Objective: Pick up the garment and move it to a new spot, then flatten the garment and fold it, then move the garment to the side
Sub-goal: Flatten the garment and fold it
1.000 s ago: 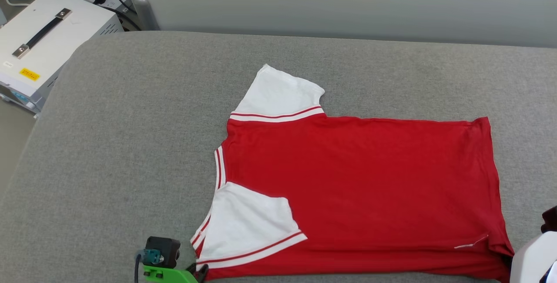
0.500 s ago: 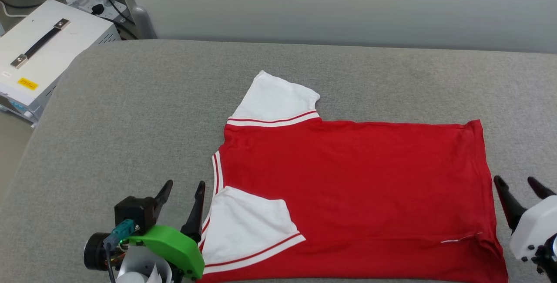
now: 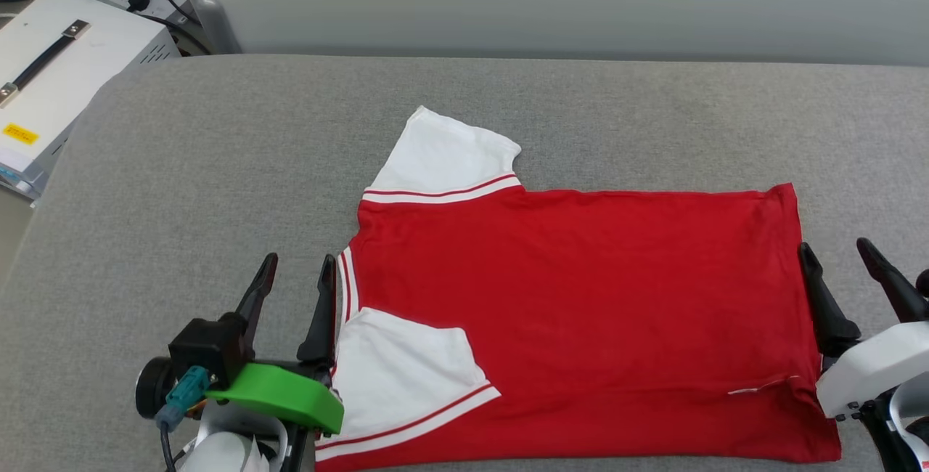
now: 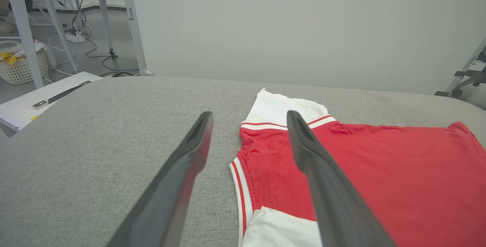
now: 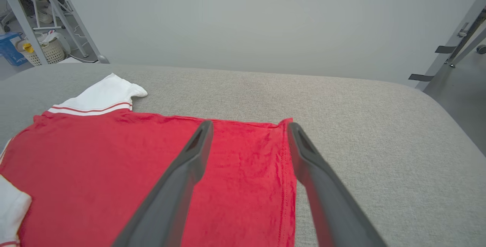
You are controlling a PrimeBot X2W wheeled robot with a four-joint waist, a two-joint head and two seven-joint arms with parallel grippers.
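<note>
The garment (image 3: 580, 298) lies flat on the grey cushion, plain red side up. One white sleeve sticks out at the far left and the near sleeve is folded in over the body. My left gripper (image 3: 299, 269) stands open beside the striped collar edge (image 4: 237, 186), with nothing between its fingers. At the hem end, my right gripper (image 3: 835, 254) is open too, its left finger over the red hem (image 5: 281, 171) and its right finger over bare cushion. The left wrist view shows the garment (image 4: 379, 171) from the collar end, the right wrist view the garment (image 5: 114, 163) from the hem end.
The grey cushion (image 3: 218, 167) stretches well beyond the shirt on the left and at the back. A white case with a black handle (image 3: 51, 72) sits off its far left corner, beside cables. A pale wall runs behind. A laundry basket (image 4: 21, 68) stands on the floor.
Both grippers have opened, let go of the garment and risen into the head view. The near fold now lies loose on the cushion. The head camera has shifted a little.
</note>
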